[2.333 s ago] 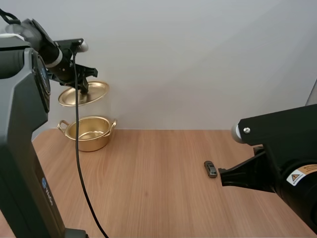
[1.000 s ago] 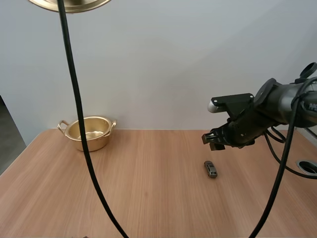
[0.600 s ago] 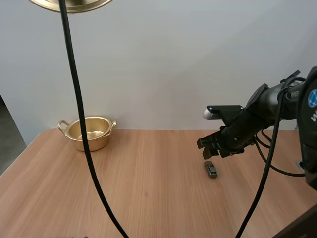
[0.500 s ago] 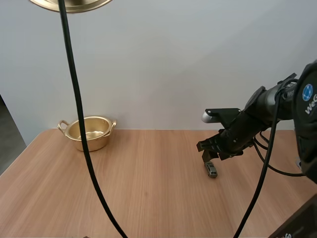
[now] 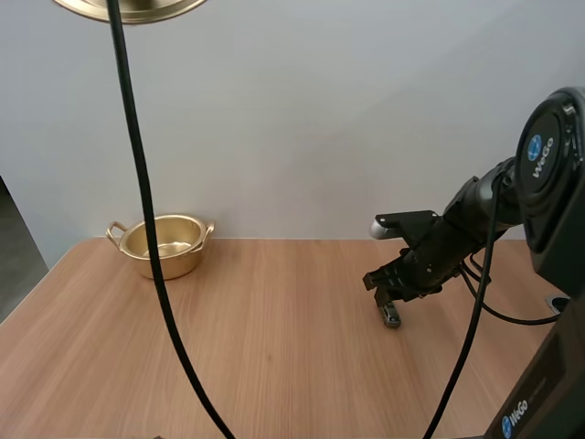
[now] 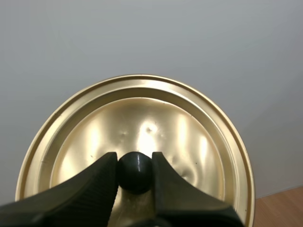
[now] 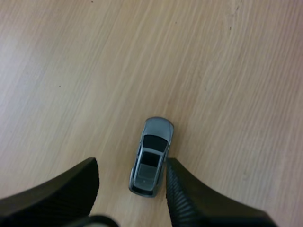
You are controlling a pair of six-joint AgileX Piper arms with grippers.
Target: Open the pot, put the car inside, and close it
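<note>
A small grey toy car (image 7: pixel 151 156) lies on the wooden table (image 5: pixel 274 347). My right gripper (image 7: pixel 131 165) is open and low over it, one finger on each side; the car sits close to one finger (image 7: pixel 182 198) and apart from the other. From above, the right gripper (image 5: pixel 388 294) hangs just over the car (image 5: pixel 392 317) at the table's right. The gold pot (image 5: pixel 164 243) stands open at the back left. My left gripper (image 6: pixel 135 166) is shut on the black knob (image 6: pixel 135 163) of the gold lid (image 6: pixel 142 123), held high above the pot; the lid's (image 5: pixel 128 7) rim shows from above.
Bare table stretches between the pot and the car. The grey wall (image 5: pixel 320 119) rises directly behind the table. The table's left edge (image 5: pixel 37 283) runs close to the pot.
My right gripper has come down and slightly left onto the car, its fingers spreading apart. The lid stays held high and still.
</note>
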